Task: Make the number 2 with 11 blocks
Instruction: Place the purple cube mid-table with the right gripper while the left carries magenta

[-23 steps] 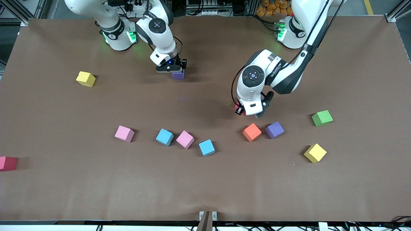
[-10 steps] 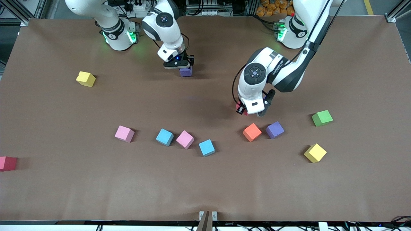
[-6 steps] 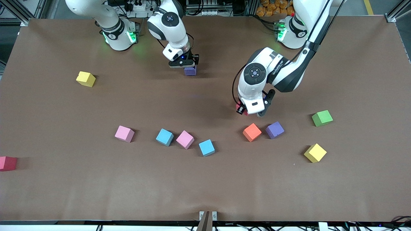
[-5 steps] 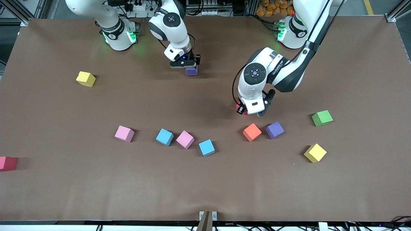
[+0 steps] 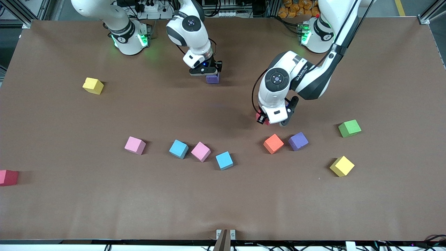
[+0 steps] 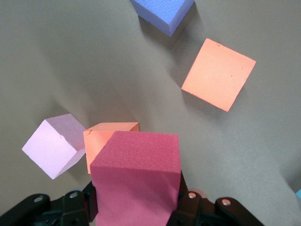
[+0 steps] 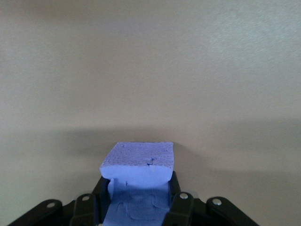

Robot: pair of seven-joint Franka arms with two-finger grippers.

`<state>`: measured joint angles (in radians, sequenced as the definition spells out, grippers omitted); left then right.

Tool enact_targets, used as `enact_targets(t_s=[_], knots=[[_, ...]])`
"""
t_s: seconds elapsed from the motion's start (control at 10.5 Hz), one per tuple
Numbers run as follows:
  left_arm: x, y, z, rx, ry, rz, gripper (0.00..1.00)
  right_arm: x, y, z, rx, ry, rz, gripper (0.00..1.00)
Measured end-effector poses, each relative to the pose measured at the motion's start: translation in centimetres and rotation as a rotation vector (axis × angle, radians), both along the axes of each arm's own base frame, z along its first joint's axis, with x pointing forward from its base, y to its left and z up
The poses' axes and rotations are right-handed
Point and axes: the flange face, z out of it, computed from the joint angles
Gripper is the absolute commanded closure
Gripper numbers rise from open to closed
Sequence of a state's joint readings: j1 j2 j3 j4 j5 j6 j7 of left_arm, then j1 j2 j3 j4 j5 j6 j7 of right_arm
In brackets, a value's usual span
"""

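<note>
Brown counter, foam blocks scattered, both arms carrying one and the number 2 not yet laid out.
We see the right gripper (image 5: 210, 75) near the counter's twelve o'clock, fingers clamped on a purple foam cube (image 5: 213, 79). The left gripper (image 5: 265, 120), just off centre toward three o'clock, has its fingers pinched on a deep-pink foam cube (image 6: 136, 174) over an orange foam cube (image 6: 110, 139) and a pale pink foam cube (image 6: 51, 146). At its six o'clock lie a second orange cube (image 5: 273, 143) and a second purple cube (image 5: 298, 141).

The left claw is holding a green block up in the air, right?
Not green. The left wrist view shows the left claw shut on a red block. The green block sits untouched on the table, toward the left arm's end.
</note>
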<state>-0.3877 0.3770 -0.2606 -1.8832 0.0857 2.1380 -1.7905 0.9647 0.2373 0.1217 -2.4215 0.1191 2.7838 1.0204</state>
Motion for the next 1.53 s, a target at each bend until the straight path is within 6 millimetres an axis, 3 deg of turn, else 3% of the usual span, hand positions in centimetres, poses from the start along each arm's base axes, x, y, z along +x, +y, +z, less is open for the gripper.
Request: enact_targets(t_s=[0.38,0.48,0.67,0.76,0.86,0.95,1.05,1.15,1.53], knots=[[-2.4,-0.1,1.1,-0.017,0.018,0.020,1.00,-0.6,1.2,-0.5,-0.001,0.007,0.004,0.82],[-2.9,0.0,1.3,-0.012,0.018,0.028,1.00,-0.5,1.2,-0.6,-0.002,0.007,0.004,0.77],[-3.3,-0.1,1.4,-0.008,0.018,0.040,1.00,-0.5,1.2,-0.6,-0.002,0.008,0.002,0.45],[-3.4,-0.1,1.3,-0.008,0.019,0.044,1.00,-0.5,1.2,-0.6,-0.002,0.008,-0.001,0.39],[-3.4,-0.1,1.3,-0.009,0.020,0.049,1.00,-0.5,1.2,-0.7,-0.003,0.009,-0.003,0.27],[-3.4,-0.2,1.3,-0.013,0.024,0.054,1.00,-0.5,1.2,-0.7,-0.004,0.010,-0.006,0.25],[-3.5,-0.2,1.3,-0.018,0.030,0.062,1.00,-0.5,1.2,-0.8,-0.007,0.012,-0.007,0.05],[-3.5,-0.2,1.2,-0.021,0.031,0.074,1.00,-0.5,1.2,-0.9,-0.009,0.013,-0.007,0.00],[-4.6,-1.4,1.4,-0.028,0.021,0.114,1.00,-0.5,1.2,-0.9,-0.008,0.013,-0.008,0.00]])
